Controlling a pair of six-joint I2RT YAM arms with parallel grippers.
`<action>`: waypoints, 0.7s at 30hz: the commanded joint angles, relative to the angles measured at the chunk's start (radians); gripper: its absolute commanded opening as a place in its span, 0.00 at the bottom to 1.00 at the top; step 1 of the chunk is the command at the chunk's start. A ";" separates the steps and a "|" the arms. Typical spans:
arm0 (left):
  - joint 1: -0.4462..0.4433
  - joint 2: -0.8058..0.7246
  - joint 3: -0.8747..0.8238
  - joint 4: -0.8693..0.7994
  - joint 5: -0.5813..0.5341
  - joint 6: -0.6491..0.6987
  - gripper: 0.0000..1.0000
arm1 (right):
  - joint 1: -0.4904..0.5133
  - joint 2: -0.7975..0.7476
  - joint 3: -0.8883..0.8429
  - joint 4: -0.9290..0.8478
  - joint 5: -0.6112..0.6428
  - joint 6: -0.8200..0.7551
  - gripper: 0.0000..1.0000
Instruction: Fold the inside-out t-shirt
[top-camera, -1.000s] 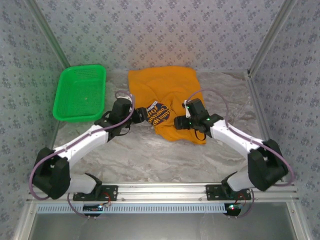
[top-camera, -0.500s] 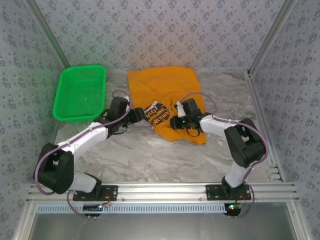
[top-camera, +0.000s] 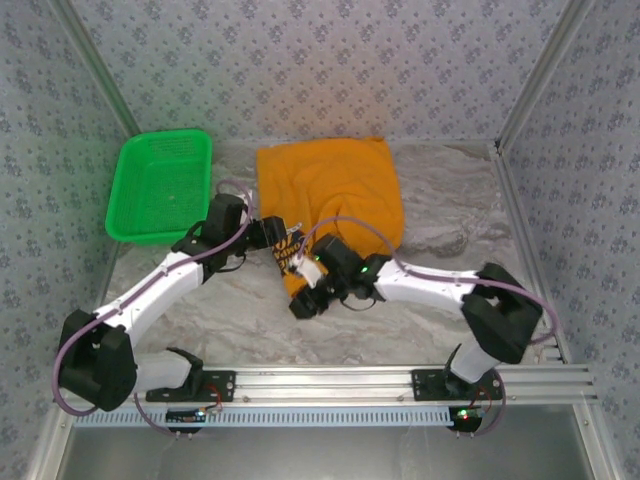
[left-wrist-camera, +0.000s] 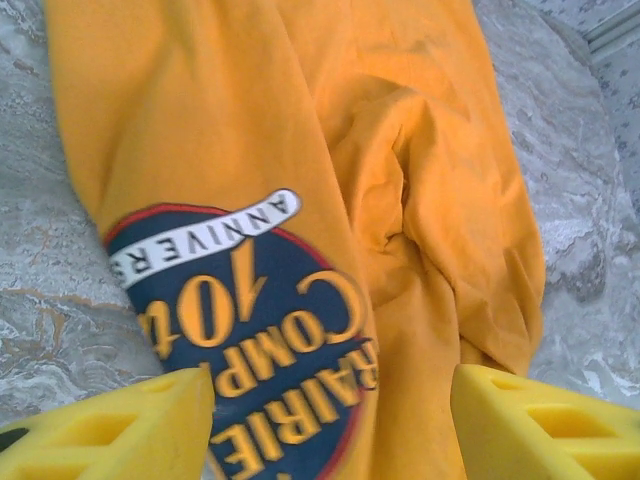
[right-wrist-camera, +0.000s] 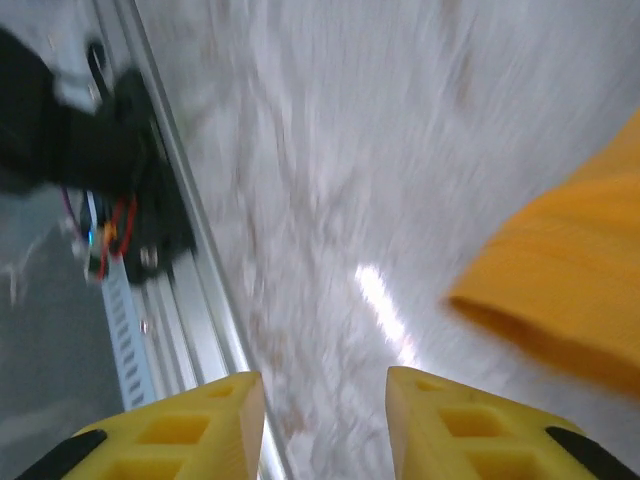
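On the table (top-camera: 450, 225), inside-out t-shirt (top-camera: 335, 185), fold apparently under way; left gripper (left-wrist-camera: 330, 410) open over printed graphic (left-wrist-camera: 250, 350); right gripper (right-wrist-camera: 325, 420) open, empty, beside near hem; next, likely: pinch that hem.

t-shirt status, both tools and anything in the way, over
Left tool open over the t-shirt. Right tool open, empty, over bare table beside the t-shirt. T-shirt rumpled, not neatly folded. Basket off left, not in the way.
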 joint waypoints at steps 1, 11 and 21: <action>0.004 0.004 -0.035 -0.005 0.034 0.019 0.64 | -0.012 -0.021 -0.009 -0.109 -0.093 -0.033 0.46; -0.140 0.213 0.058 0.032 0.065 0.147 0.62 | -0.364 -0.230 -0.027 -0.223 0.345 0.031 0.57; -0.257 0.452 0.116 0.011 0.156 0.273 0.47 | -0.383 -0.121 -0.177 -0.197 0.495 0.229 0.28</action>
